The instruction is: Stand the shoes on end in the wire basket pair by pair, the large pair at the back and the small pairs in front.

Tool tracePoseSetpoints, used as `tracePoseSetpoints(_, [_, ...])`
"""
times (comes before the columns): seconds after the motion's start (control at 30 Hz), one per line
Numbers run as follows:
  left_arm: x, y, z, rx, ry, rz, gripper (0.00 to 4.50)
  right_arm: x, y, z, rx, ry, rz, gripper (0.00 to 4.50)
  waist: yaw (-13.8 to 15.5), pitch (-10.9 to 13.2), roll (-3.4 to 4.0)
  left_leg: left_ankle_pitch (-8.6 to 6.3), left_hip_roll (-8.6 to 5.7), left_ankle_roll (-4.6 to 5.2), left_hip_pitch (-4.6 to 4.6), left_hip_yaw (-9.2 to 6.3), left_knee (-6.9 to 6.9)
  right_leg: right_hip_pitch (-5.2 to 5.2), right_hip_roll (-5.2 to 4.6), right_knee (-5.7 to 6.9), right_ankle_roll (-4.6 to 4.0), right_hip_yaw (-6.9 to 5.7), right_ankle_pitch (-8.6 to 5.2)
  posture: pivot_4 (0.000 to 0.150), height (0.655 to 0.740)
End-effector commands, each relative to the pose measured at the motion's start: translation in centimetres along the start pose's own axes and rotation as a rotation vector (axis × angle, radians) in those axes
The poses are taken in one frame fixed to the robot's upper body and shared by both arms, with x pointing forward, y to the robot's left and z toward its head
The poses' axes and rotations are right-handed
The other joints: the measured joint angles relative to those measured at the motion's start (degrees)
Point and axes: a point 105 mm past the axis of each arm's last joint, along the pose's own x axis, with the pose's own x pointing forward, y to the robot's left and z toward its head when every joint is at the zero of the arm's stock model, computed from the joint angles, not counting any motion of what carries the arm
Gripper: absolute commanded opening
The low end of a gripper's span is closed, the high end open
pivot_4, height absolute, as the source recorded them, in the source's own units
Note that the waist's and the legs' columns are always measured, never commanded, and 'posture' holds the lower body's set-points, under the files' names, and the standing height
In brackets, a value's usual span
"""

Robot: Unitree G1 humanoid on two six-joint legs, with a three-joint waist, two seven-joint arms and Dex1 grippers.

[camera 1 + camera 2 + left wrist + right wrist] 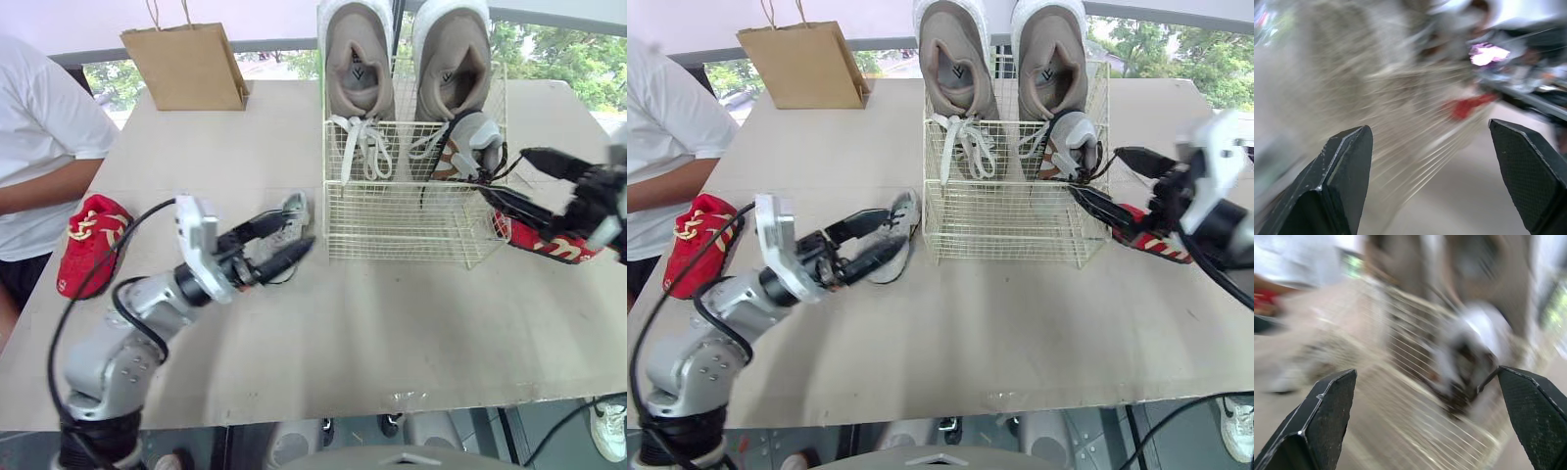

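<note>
The grey shoe point(903, 209) lying on the table point(392, 323) just beside the wire basket point(999, 211) could be skidded away by the left gripper point(897, 230) closing off-centre, or its mate point(1073, 137) (stood in the basket's front right) toppled by the right gripper point(1094, 171), both grippers being open and empty.

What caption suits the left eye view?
Open left claw and right claw flank wire basket holding large pair and one small shoe.
</note>
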Motion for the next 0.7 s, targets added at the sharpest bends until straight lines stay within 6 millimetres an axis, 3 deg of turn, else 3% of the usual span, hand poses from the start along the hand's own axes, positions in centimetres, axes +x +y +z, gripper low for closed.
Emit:
tracePoseSetpoints(0.03, [-1.2,2.5,0.6,-0.066,0.137,0.039,4.09,0.0,4.4,0.4,-0.080,-0.005,0.229,4.43,0.0,0.0,-0.03,0.00,0.02,0.00,0.02,0.00,0.00,0.01,0.02,0.00,-0.04,0.00,-0.03,0.150,0.7400])
tracePoseSetpoints(0.1, [-0.9,4.3,0.9,-0.123,0.218,0.064,4.09,0.5,5.7,-0.6,-0.108,0.023,0.285,4.43,0.0,0.0,0.03,-0.01,0.04,-0.03,0.04,0.07,0.00,0.00,0.00,0.00,-0.20,0.01,-0.12,0.150,0.7400])
tracePoseSetpoints(0.23, [1.7,5.6,0.7,-0.156,0.371,0.044,4.09,1.7,7.1,-1.9,-0.133,0.034,0.329,4.43,0.6,0.0,-0.06,-0.03,-0.13,-0.05,0.20,0.16,0.00,0.12,-0.14,-0.04,-0.20,0.07,-0.12,0.150,0.7400])
tracePoseSetpoints(0.37, [4.1,6.6,-1.4,-0.145,0.595,0.021,4.09,2.1,8.0,-2.0,-0.132,0.014,0.325,4.43,1.0,0.0,-0.09,0.00,-0.21,-0.05,0.05,0.23,0.00,0.02,-0.16,-0.05,-0.20,0.18,-0.11,0.150,0.7400])
tracePoseSetpoints(0.5, [4.5,7.4,-3.4,-0.053,0.800,-0.057,2.96,1.7,8.6,-2.5,-0.131,0.032,0.306,4.50,1.3,-0.1,-0.03,0.10,-0.18,-0.21,-0.07,0.29,-0.01,-0.14,-0.07,-0.04,-0.34,0.27,-0.04,0.150,0.7400])
tracePoseSetpoints(0.6, [5.2,6.8,-3.2,-0.058,0.798,-0.112,2.03,1.4,8.4,-2.6,-0.124,0.036,0.281,4.50,1.4,-0.1,-0.10,-0.02,-0.18,-0.01,-0.20,0.20,0.01,-0.16,-0.08,-0.06,-0.16,0.16,-0.17,0.150,0.7400])
tracePoseSetpoints(0.7, [4.8,6.3,-2.7,-0.122,0.751,-0.149,0.73,1.5,8.4,-2.8,-0.117,0.036,0.270,4.50,1.3,-0.1,-0.09,-0.11,-0.26,0.16,-0.23,0.25,0.04,-0.18,-0.23,-0.11,-0.14,0.23,-0.16,0.150,0.7400])
